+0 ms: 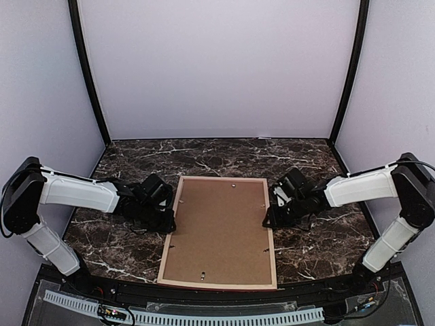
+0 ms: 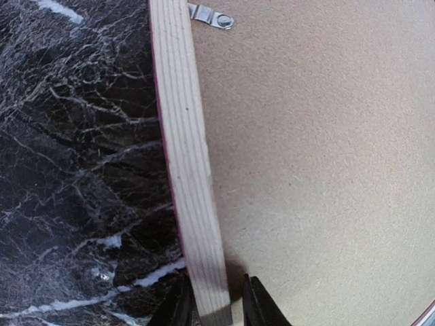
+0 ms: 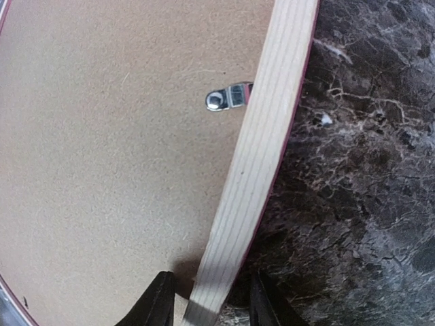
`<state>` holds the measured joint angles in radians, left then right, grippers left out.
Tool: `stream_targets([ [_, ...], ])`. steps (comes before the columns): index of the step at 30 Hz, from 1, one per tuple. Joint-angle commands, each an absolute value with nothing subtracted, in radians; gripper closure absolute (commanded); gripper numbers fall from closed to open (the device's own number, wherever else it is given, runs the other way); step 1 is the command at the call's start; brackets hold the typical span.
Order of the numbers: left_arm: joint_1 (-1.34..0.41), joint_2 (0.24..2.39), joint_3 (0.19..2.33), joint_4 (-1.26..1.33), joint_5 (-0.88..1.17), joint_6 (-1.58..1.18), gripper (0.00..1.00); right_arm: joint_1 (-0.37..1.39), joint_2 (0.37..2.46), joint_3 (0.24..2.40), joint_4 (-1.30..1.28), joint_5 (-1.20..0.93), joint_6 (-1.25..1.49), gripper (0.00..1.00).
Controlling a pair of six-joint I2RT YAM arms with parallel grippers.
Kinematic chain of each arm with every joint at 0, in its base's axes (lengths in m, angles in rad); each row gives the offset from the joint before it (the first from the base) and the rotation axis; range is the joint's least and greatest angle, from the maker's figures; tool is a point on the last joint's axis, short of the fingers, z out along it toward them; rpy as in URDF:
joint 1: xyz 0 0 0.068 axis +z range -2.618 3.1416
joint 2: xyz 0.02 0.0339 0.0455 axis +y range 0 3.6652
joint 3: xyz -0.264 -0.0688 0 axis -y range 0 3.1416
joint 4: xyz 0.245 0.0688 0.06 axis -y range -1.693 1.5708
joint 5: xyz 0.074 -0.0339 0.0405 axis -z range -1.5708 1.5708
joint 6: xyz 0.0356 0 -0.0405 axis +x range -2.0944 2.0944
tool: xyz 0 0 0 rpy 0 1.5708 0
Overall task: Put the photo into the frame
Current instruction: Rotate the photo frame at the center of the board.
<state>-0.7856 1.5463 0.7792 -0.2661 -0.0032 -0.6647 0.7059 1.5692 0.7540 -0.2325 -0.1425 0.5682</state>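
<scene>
- The marble table (image 1: 224,153) carries everything, set between the two arms.
- The frame (image 1: 217,285) lies face down at its middle, pale wood up, with a pink edge just showing.
- The brown backing panel (image 1: 221,231) sits inside it. I see no photo in any view, so if it is in, it lies under this panel.
- My left gripper (image 2: 217,305) straddles the left rail closely. I cannot tell whether it is actually pinching.
- My right gripper (image 3: 211,302) straddles the right rail with its fingers spread and a gap on each side.
- The small turn clips (image 3: 228,97) reach over the panel.
- I reckon the next step is shifting the frame on the table with brief, separate grips. I would close each side briefly on its rail, one at a time, and keep the frame level so it does not twist.
</scene>
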Motion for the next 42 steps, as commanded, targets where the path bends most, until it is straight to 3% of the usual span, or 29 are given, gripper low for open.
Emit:
stream_targets([
  [1, -0.798, 1.51, 0.799, -0.275, 0.013, -0.627, 0.68, 0.723, 1.63, 0.771, -0.311, 0.005, 0.554, 0.68],
  [4, -0.795, 1.481, 0.816, -0.282, -0.019, -0.589, 0.46, 0.718, 1.667, 0.816, -0.343, 0.059, 0.483, 0.76],
  [6, -0.772, 1.46, 0.826, -0.289, -0.016, -0.558, 0.41, 0.708, 1.702, 0.857, -0.362, 0.065, 0.414, 0.82],
  [11, -0.724, 1.409, 0.871, -0.306, 0.041, -0.456, 0.3, 0.659, 1.789, 0.958, -0.407, 0.04, 0.215, 0.94],
  [18, -0.644, 1.448, 0.956, -0.313, 0.093, -0.315, 0.23, 0.632, 1.898, 1.105, -0.467, 0.003, -0.036, 0.93],
  [26, -0.585, 1.623, 1.058, -0.302, 0.07, -0.148, 0.22, 0.564, 2.044, 1.277, -0.51, -0.094, -0.243, 0.84],
  [35, -0.548, 1.812, 1.21, -0.345, -0.006, -0.02, 0.22, 0.54, 1.995, 1.328, -0.463, -0.188, -0.259, 0.37],
  [42, -0.535, 1.876, 1.267, -0.335, -0.044, -0.006, 0.23, 0.538, 1.837, 1.188, -0.375, -0.123, -0.098, 0.31],
])
